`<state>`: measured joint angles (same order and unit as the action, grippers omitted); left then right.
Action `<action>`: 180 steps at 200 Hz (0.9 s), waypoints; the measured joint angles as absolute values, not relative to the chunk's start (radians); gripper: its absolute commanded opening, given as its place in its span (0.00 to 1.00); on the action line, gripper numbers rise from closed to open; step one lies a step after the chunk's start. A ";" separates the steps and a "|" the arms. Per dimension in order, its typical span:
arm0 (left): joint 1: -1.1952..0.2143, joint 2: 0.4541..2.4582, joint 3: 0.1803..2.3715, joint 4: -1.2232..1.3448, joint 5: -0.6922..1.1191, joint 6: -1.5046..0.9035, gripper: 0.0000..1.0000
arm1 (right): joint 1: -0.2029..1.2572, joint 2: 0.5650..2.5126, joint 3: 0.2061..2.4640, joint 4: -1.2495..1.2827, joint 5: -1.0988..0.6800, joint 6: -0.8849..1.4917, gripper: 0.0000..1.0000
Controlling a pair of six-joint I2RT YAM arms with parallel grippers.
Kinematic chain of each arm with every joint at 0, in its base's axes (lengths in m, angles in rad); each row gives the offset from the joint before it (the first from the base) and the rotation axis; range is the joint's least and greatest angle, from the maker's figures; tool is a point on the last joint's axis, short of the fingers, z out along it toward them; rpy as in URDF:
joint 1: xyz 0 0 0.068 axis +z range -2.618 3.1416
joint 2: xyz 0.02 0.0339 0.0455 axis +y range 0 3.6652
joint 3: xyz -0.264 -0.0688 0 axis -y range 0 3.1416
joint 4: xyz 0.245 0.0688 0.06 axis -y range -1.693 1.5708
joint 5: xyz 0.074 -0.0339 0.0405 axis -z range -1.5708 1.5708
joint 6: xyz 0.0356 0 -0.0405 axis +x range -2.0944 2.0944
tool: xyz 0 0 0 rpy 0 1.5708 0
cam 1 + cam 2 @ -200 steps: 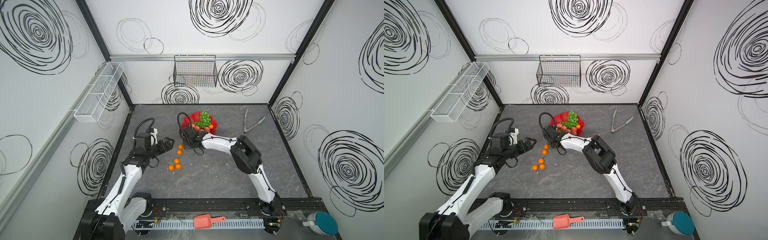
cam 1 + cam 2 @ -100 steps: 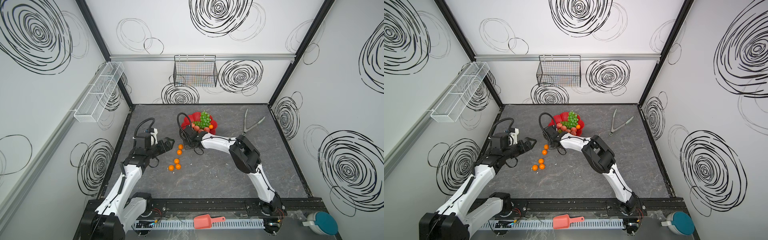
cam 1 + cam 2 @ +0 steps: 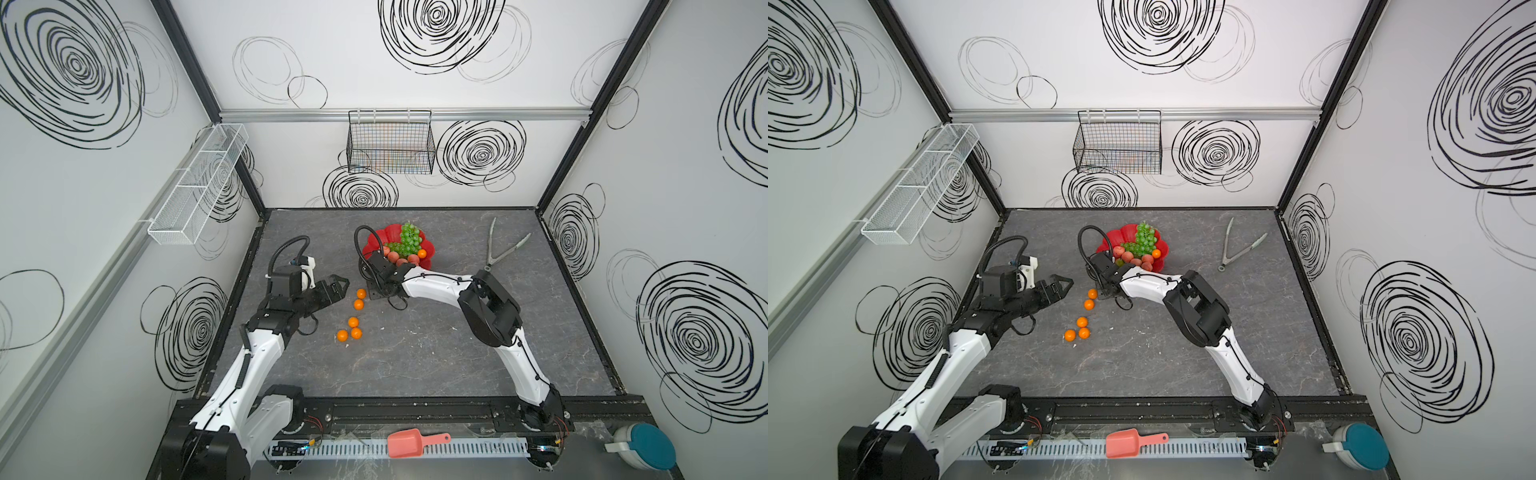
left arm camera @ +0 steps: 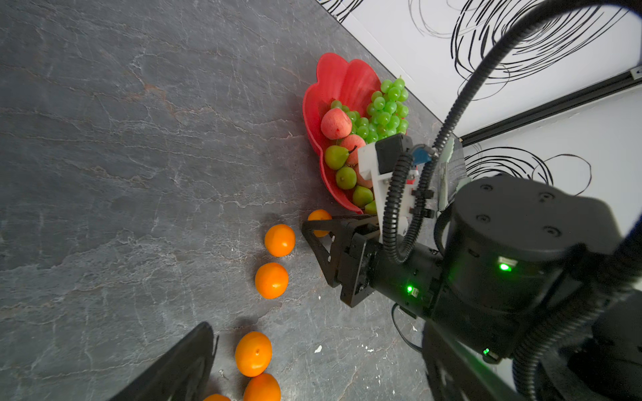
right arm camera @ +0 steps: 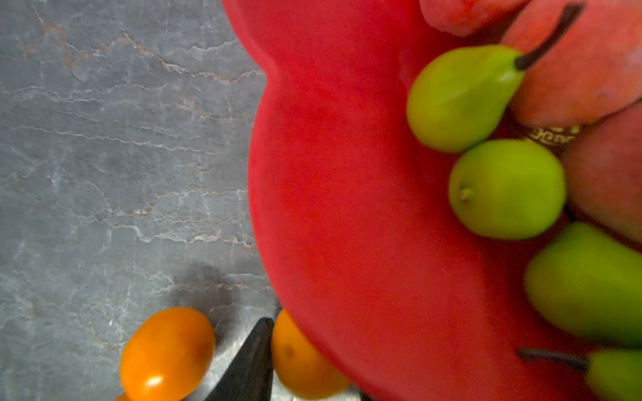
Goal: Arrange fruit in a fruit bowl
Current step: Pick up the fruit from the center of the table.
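The right gripper (image 4: 314, 231) is set beside the fruit bowl (image 3: 386, 237), a tangerine (image 5: 302, 357) just beside one finger (image 5: 255, 354); whether it is clasped cannot be told. The left gripper (image 3: 338, 286) is held spread. Grapes (image 3: 409, 241) and pears (image 4: 335, 157) are heaped in the bowl; five tangerines (image 3: 353, 322) are scattered nearby.

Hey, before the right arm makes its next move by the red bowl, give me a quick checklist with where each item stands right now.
1. The bowl upright on the table: ok.
2. The right gripper down at the tangerine beside the bowl: ok.
3. Firm grip on that tangerine: cannot tell; only one finger shows.
4. The left gripper open, empty, apart from the right arm: ok.
5. Room in the bowl: ok; bare red beside the pears.
6. All fruit in the bowl: not ok; six tangerines lie on the table.
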<state>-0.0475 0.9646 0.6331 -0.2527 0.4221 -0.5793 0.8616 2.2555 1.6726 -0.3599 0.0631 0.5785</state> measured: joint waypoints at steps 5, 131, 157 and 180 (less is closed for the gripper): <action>-0.047 0.962 0.633 -0.253 0.422 -0.580 0.96 | 0.863 2.251 1.663 -0.350 0.063 0.577 0.40; -0.251 0.913 0.589 -0.225 0.335 -0.652 0.96 | 0.924 2.012 1.334 -0.233 0.034 0.564 0.38; -0.311 0.918 0.589 -0.201 0.299 -0.664 0.96 | 0.924 1.933 1.270 -0.225 0.023 0.564 0.38; -0.361 0.944 0.589 -0.175 0.273 -0.677 0.96 | 0.923 1.856 1.224 -0.224 0.022 0.562 0.38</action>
<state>-0.3614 0.9436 0.5888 -0.1745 0.2729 -0.6765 0.9226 1.8561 1.2243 -0.2237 0.0216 0.5617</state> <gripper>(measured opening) 0.959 0.387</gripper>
